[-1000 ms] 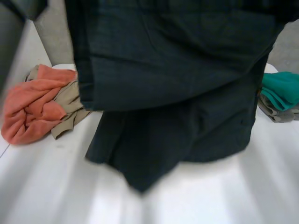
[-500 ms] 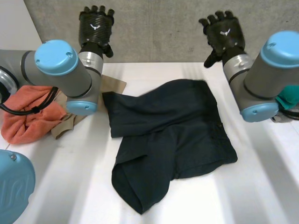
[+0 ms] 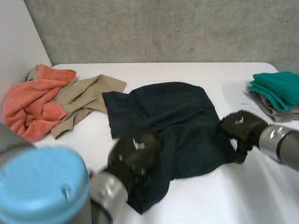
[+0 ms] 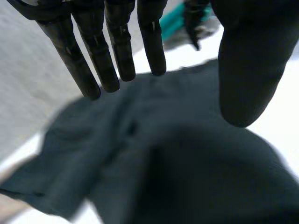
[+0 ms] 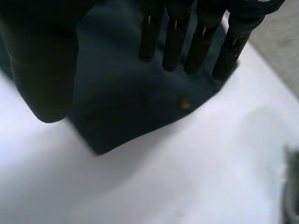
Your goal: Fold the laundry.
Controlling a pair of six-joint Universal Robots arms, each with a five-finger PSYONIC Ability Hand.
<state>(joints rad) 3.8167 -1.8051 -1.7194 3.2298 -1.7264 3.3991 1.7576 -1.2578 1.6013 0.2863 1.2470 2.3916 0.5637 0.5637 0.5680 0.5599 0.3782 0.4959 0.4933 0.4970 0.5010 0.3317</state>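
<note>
Left hand, right hand over dark garment, fingers straight.

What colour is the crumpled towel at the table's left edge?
The towel is salmon orange; head view.

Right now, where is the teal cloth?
In the head view, the teal cloth sits at the right edge of the table, on top of a grey cloth, just beyond the right robot hand.
</note>
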